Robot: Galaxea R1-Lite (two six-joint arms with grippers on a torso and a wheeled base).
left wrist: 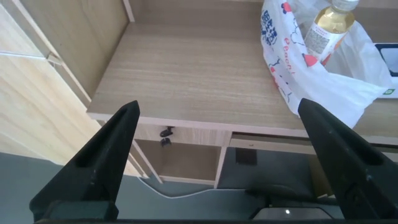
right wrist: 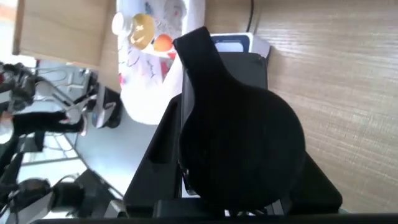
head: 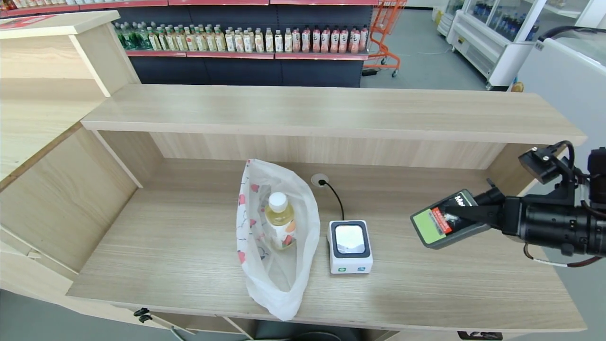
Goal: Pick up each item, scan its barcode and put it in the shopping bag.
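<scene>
Pinched between the fingers of the right gripper [head: 468,215]: 1 flat dark packet [head: 442,222] with a green end and a red label, held in the air to the right of the scanner [head: 349,245] and apart from it. On the wooden counter [head: 450,289], just beside the scanner on its left: white shopping bag [head: 310,227] lying open, 1 bottle [head: 280,221] of pale drink inside, white cap up. Black cable [head: 337,199] from scanner to a hole in the counter. Left gripper [left wrist: 217,124] spread wide, gripping nothing, out past the counter's front edge, left of the bag.
</scene>
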